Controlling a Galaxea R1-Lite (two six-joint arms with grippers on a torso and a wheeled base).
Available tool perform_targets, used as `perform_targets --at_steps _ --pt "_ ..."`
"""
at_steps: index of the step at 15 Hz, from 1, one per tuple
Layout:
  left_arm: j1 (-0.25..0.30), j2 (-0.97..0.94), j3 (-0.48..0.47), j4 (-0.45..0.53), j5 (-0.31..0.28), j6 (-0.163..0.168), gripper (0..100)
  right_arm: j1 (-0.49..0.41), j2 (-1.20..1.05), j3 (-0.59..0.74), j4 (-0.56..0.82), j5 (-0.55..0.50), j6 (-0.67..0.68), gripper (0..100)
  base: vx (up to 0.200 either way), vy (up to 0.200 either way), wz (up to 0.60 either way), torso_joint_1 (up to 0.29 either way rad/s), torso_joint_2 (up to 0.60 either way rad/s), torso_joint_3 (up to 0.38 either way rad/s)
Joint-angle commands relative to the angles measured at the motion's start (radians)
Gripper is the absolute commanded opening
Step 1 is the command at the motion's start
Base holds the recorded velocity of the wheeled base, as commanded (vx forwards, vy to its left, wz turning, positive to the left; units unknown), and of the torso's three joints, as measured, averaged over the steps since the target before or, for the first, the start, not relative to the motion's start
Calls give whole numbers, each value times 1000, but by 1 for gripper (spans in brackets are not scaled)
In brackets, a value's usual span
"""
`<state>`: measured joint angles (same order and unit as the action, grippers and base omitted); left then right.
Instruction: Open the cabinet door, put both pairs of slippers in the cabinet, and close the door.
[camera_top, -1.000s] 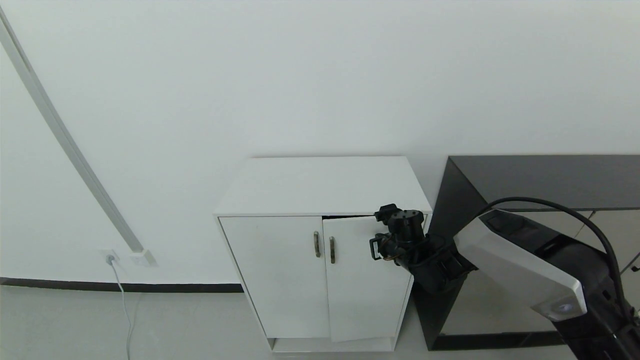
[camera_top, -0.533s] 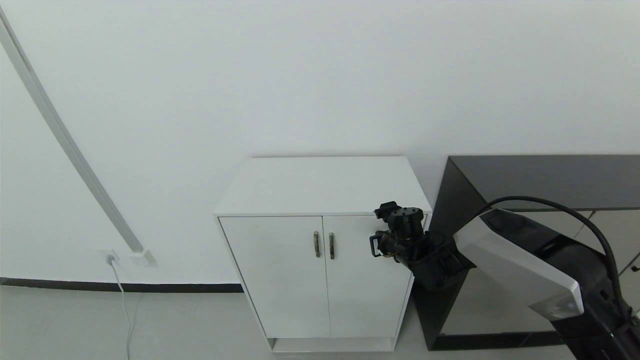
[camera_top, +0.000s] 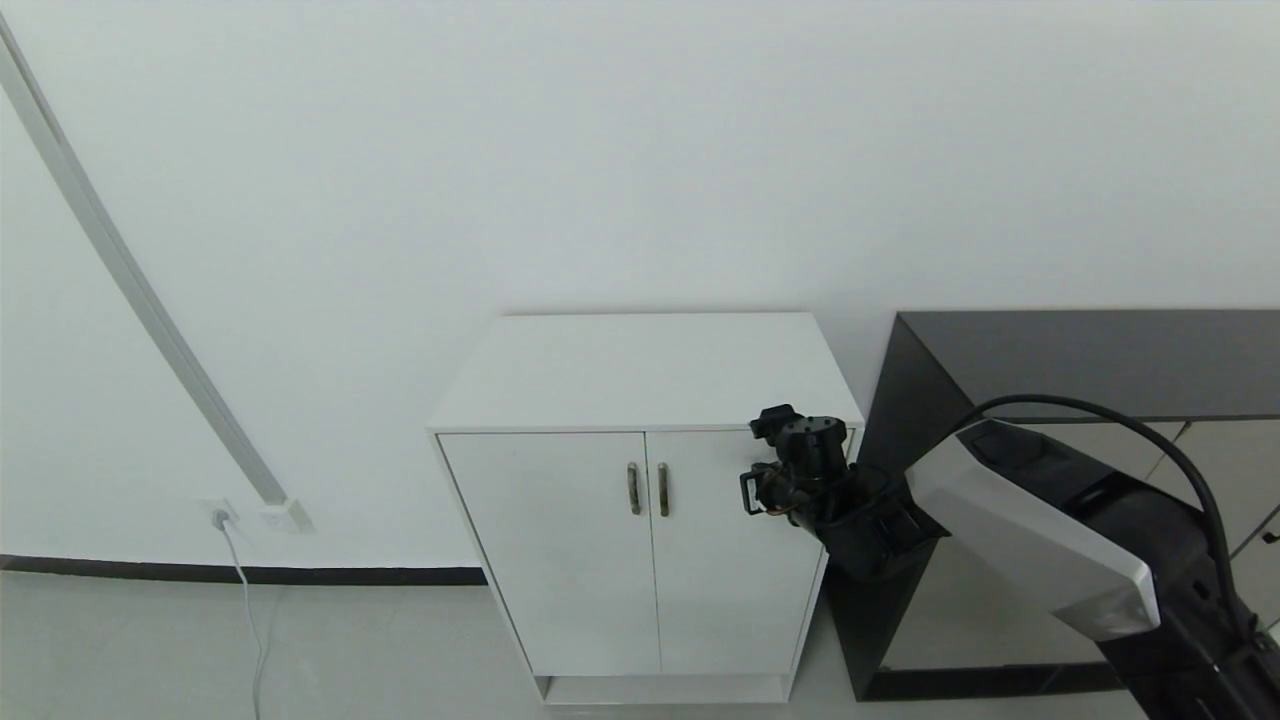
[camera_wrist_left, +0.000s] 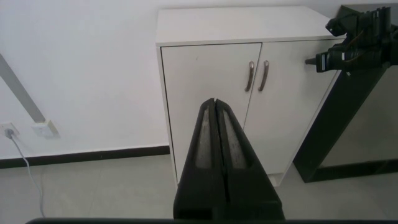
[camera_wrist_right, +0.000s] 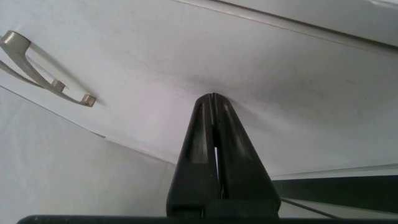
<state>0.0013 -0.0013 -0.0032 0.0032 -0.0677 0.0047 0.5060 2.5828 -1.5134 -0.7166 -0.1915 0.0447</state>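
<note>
**Doors flush, right gripper on the right door**

Head view: the white cabinet (camera_top: 640, 365) stands against the far wall with both doors flush to its front. The right gripper (camera_top: 747, 492) is at the upper part of the right door (camera_top: 735, 590), to the right of the two handles (camera_top: 663, 495). A dark sideboard (camera_top: 1080, 360) stands just beside the cabinet on the right.

Left wrist view: the left gripper (camera_wrist_left: 214, 103) hangs on the near side, well apart from the cabinet. Its fingers are pressed together and hold nothing.

Right wrist view: the right gripper (camera_wrist_right: 214, 98) has its fingers pinched together and empty. Its tip is against the door panel (or only just off it; contact is hard to tell).

Progress, as a judgement: with the door shut, the closing step looks finished. The slippers would be behind the doors, so storing them cannot be confirmed. What seems left is drawing the right arm clear.
</note>
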Motion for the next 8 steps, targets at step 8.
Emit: perform_targets --at_steps 8 --pt "0 1 0 0 -1 0 0 -10 10 -13 -1 0 0 0 0 0 0 0 0 0"
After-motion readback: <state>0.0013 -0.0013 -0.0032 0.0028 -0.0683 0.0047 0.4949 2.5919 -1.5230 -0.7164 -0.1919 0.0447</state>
